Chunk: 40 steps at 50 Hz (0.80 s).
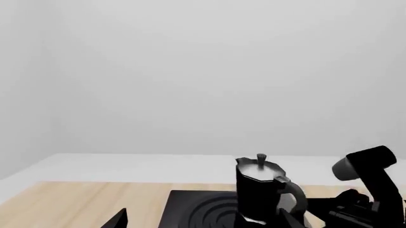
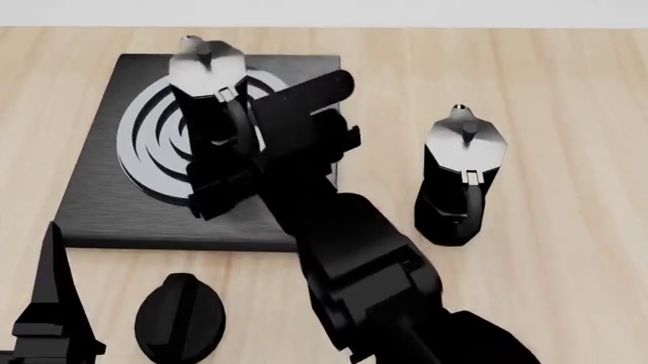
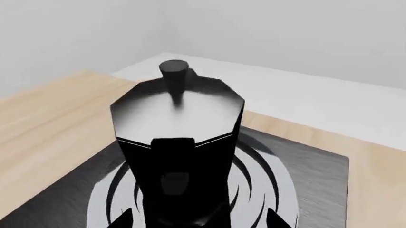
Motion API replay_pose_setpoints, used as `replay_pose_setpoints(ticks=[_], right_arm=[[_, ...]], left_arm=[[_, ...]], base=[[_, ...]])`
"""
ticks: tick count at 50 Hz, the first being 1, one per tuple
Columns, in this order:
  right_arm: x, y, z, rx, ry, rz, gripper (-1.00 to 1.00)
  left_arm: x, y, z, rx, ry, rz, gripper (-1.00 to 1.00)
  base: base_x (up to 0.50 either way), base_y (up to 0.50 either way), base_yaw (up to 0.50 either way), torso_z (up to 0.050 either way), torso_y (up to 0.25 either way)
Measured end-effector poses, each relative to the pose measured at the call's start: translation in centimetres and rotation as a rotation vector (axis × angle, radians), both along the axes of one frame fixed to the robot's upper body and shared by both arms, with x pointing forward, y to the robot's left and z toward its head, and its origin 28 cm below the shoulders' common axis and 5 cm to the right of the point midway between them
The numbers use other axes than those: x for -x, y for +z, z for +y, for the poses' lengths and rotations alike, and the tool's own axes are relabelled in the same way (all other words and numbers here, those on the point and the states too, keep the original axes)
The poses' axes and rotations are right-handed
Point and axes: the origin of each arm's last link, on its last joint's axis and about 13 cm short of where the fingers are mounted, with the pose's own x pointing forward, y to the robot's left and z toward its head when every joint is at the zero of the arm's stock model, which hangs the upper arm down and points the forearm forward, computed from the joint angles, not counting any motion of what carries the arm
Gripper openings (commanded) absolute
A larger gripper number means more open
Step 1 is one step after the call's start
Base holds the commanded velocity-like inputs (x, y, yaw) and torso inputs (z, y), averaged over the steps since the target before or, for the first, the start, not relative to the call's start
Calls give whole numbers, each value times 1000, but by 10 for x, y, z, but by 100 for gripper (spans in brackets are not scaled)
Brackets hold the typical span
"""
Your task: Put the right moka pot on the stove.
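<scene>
The moka pot (image 2: 209, 98) stands upright on the stove (image 2: 102, 208), right on the ringed burner (image 2: 152, 144): black, faceted, pinched at the waist, with a grey-sheened lid, a small knob on top and a curved handle facing the robot. The right gripper (image 2: 228, 178) sits at its base on the handle side, fingers (image 3: 120, 219) spread to either side of the body; whether they press on it I cannot tell. A second, matching pot (image 2: 460, 178) stands on the wooden worktop (image 2: 567, 114), well apart to the right. A round black dial (image 2: 180, 317) lies in front of the stove, and the left gripper (image 2: 51, 318) pokes up near it, its state unclear.
</scene>
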Motion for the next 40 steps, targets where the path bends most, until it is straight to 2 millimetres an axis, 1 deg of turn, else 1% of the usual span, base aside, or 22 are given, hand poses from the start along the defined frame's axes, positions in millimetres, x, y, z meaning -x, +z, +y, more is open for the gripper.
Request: replay_pose_setpoints(ticks=[4,8,15,23,32,40], right_arm=[[1,-4,-2,6,-6,7,100],[4,-4,-5,8,-10,-5,100],[21,2,-15,7,-15,-41,100],[49,10,-30,-2,-25,-86,100],[85,20,-49,-28,-48,-138,100],[118,23,-68,-66,-87,-176,100]], left_arm=[[0,0,0,-1,1,0,100],[0,0,0,0,3,0,100],[0,0,0,0,6,-1,100],[0,0,0,-1,10,-1,100],[-1,0,0,-3,14,1,100],[-1,0,0,-6,17,4,100]], base=[[0,0,0,0,0],[0,0,0,0,0],[0,0,0,0,0],[0,0,0,0,0],[0,0,0,0,0],[0,0,0,0,0]])
